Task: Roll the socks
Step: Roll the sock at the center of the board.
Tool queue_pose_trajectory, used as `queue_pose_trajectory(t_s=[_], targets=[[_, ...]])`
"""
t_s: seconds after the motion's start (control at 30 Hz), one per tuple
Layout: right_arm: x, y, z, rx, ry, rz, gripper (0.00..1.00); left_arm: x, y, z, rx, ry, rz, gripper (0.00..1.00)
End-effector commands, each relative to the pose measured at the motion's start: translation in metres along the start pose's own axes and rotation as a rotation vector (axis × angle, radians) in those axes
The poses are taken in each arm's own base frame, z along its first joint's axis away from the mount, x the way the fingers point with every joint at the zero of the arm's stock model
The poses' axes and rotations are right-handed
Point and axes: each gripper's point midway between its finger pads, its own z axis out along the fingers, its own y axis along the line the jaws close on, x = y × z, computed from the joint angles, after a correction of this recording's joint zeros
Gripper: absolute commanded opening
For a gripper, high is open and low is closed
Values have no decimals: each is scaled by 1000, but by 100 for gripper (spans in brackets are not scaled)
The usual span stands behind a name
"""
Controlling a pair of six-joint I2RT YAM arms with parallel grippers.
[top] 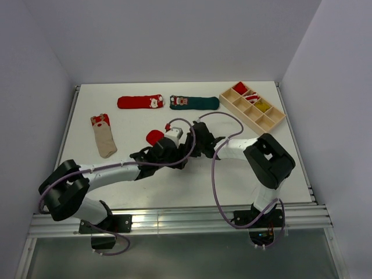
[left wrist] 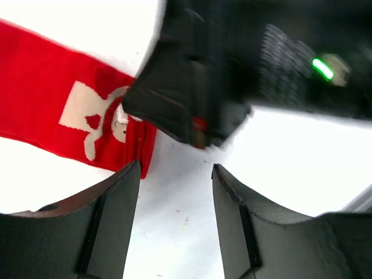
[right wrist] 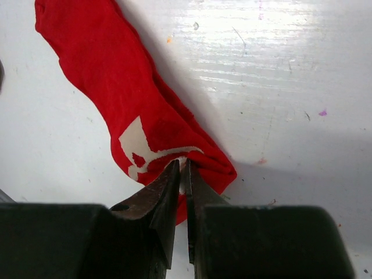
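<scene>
One red sock [right wrist: 125, 93] lies on the white table, with its white figure near the cuff. My right gripper [right wrist: 182, 165] is shut on that cuff, pinching the bunched fabric. From above only a red bit of this sock [top: 154, 137] shows just behind my left gripper. My left gripper [left wrist: 175, 168] is open over bare table just right of the sock [left wrist: 64, 110], holding nothing, and the right gripper's black body [left wrist: 232, 70] sits right in front of it. Another red sock [top: 140, 102], a dark green sock [top: 194, 102] and a beige sock [top: 103, 135] lie flat farther away.
A wooden compartment box [top: 252, 106] with small items stands at the back right. White walls enclose the table on three sides. Both arms cross the middle of the table, cables looping over them.
</scene>
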Motion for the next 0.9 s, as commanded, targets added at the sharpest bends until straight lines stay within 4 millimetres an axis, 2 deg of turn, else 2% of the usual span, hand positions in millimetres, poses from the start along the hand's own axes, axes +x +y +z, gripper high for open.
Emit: queue_pose_trajectory(t_s=[0.0, 0.03, 0.23, 0.43, 0.87], targets=[[13, -16, 7, 72, 53, -9, 17, -19, 6, -14, -132, -193, 190, 58], [13, -15, 8, 67, 58, -7, 17, -26, 4, -18, -142, -235, 223, 57], [15, -14, 9, 62, 72, -2, 16, -13, -7, -17, -174, -255, 373, 56], [16, -15, 9, 60, 83, 7, 16, 6, -5, -2, -260, -217, 510, 51], [18, -18, 10, 44, 104, 27, 16, 20, 1, 16, -318, -167, 611, 46]])
